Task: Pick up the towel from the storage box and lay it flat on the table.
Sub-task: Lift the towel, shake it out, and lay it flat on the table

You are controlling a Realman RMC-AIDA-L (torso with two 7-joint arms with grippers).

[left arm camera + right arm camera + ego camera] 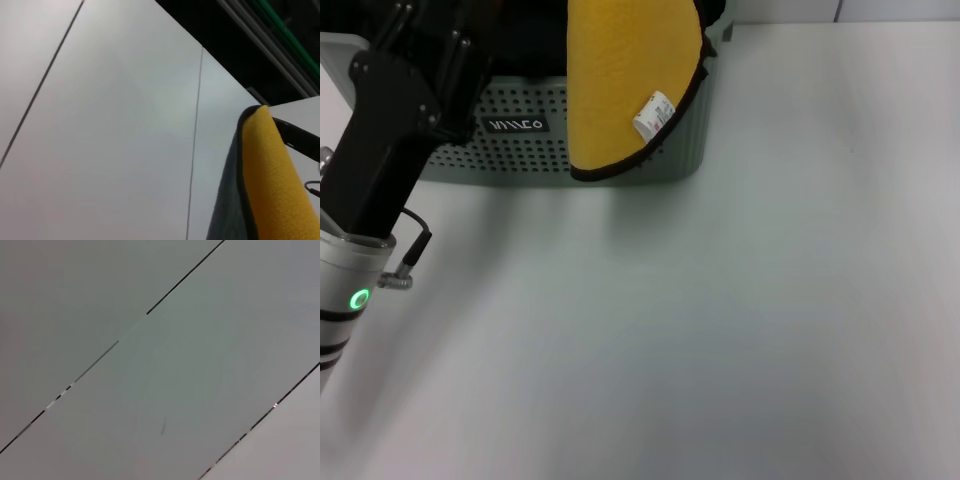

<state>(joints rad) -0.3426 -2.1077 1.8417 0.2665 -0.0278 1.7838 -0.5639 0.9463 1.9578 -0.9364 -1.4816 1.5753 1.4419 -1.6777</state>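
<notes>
Yellow black-edged cloth towel [620, 90] hangs lifted over grey-green perforated plastic storage box [520, 140]; left gripper state can't tell; laying on white table [720, 330] remains.

yellow towel [275, 180], dark-edged fold, pale seamed panels behind

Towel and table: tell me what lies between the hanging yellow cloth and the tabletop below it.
Head view: the towel hangs before the storage box; only the box's wall shows below its hem, then bare table.

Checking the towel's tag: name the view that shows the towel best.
Head view: the towel hangs lifted in front of the storage box, white tag visible. Left wrist view shows only one yellow, dark-edged fold. Right wrist view shows none of it.
</notes>
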